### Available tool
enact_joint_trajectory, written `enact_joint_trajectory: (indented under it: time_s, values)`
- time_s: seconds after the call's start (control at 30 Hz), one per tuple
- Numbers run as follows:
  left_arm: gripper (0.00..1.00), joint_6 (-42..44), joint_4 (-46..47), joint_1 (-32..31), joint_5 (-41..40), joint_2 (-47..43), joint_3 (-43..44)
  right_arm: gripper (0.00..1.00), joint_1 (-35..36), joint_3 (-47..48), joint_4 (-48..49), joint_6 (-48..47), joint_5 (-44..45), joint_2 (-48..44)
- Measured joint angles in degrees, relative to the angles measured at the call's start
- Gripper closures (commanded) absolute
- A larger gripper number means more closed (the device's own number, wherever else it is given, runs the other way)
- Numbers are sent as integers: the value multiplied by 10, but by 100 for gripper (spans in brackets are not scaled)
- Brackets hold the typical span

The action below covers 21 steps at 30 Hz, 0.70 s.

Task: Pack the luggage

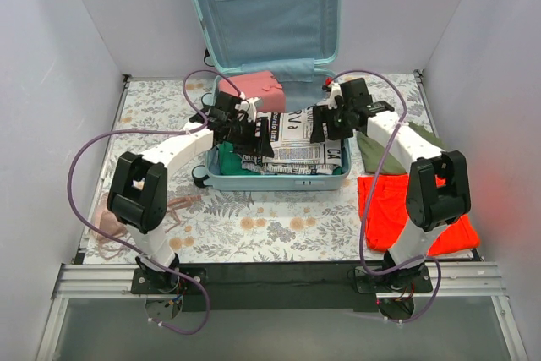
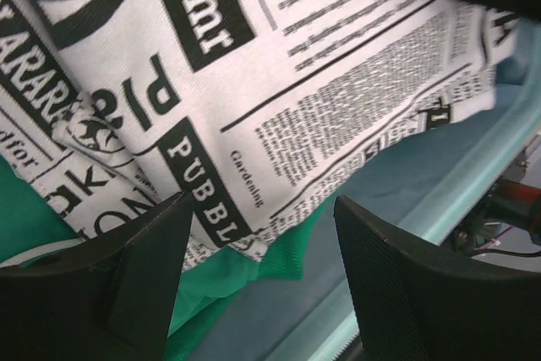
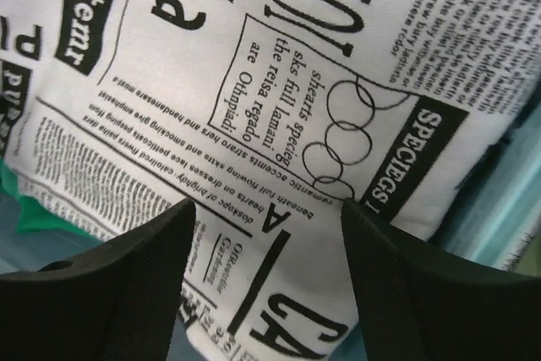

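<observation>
The pale mint luggage (image 1: 275, 182) lies open on the table, its lid (image 1: 266, 6) standing up at the back. Inside lie a newspaper-print cloth (image 1: 292, 145), a green garment (image 1: 226, 161) under it at the left, and a pink item (image 1: 254, 86) at the back. My left gripper (image 1: 254, 137) is open just above the cloth's left edge; its wrist view shows the left gripper (image 2: 262, 209) over the cloth (image 2: 296, 82), the green garment (image 2: 228, 268) and the blue lining (image 2: 380, 200). My right gripper (image 1: 325, 128) is open close over the cloth's right part, as the right wrist view also shows (image 3: 269, 209), with print (image 3: 279, 82) between its fingers.
An orange-red garment (image 1: 397, 205) and an olive one (image 1: 372, 150) lie right of the luggage under the right arm. A pinkish-beige garment (image 1: 114, 221) lies at the left near the left arm's base. A floral cloth (image 1: 254, 217) covers the table. White walls enclose three sides.
</observation>
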Motion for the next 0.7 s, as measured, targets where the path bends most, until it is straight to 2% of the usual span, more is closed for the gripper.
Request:
enact_joint_trajectory:
  time_s: [0.07,0.1,0.2,0.33,0.43,0.53,0.7]
  values:
    - [33,4,-14,-1,-9,11,0,22,-10,22,-21,-9,-11,-2]
    - [31,5,-17,0,-11,12,0,13,-21,35,-35,-13,-16,-5]
    - [30,7,-14,4,-13,-3,0,2,-84,57,-59,-28,-28,-40]
    - [28,10,-12,9,-16,-56,2,1,-210,57,-80,-66,-3,-118]
    - [27,14,-13,11,-22,-86,11,1,-285,54,-97,-103,33,-138]
    - [26,19,-16,16,-27,-101,14,2,-317,36,-113,-131,67,-113]
    - [26,21,-34,25,-34,-101,14,2,-335,21,-133,-154,92,-10]
